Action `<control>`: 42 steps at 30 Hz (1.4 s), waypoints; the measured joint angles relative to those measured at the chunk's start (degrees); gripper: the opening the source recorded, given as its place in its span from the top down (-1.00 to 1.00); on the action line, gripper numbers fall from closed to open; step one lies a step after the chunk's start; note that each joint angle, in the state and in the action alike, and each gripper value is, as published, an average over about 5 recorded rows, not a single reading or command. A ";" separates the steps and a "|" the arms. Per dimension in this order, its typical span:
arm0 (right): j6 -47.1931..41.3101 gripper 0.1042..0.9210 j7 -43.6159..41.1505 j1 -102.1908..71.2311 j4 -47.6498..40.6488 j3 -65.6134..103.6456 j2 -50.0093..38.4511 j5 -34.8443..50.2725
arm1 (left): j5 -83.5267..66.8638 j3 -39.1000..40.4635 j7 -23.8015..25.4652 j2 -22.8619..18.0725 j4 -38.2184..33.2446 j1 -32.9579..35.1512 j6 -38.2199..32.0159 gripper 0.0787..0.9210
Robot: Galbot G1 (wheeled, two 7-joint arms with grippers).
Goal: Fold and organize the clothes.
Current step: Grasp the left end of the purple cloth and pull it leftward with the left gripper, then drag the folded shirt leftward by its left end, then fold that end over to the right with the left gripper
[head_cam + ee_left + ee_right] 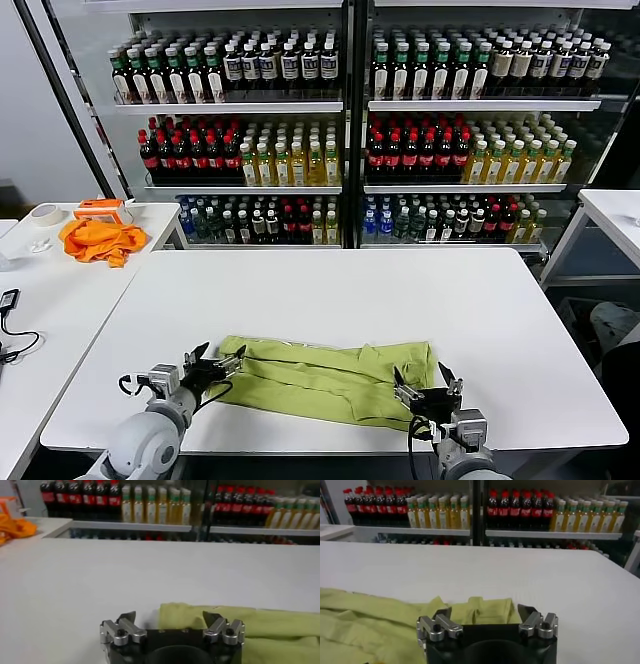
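Note:
A lime-green T-shirt (330,378) lies folded into a long band across the near part of the white table (330,290). My left gripper (213,365) is open at the shirt's left end, with the cloth edge (182,615) between its spread fingers. My right gripper (425,385) is open at the shirt's right end, and the cloth (480,610) lies between its fingers. Neither gripper is closed on the fabric. No printed graphic shows.
An orange cloth (98,240), a roll of tape (45,213) and an orange box (104,208) lie on a side table at the left. Shelves of bottles (340,130) stand behind the table. A black cable (10,330) lies at the far left.

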 measured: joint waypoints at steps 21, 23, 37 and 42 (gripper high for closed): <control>0.39 -0.76 -0.17 -0.01 -0.14 -0.08 0.52 -0.73 | 0.71 3.19 -5.62 -2.04 -1.87 1.08 1.58 0.46; 0.39 -0.76 -0.18 0.03 -0.11 -0.06 0.53 -0.75 | 0.98 3.23 -5.59 -2.33 -1.96 1.12 1.74 0.60; 0.39 -0.76 -0.83 0.54 0.46 0.15 0.19 -1.24 | 10.91 0.31 -5.74 -3.35 -3.91 2.20 5.29 0.94; 0.52 -0.76 -1.15 0.84 0.54 0.41 -0.37 -1.26 | 15.36 -4.32 -6.69 -1.73 -4.66 3.77 6.86 0.94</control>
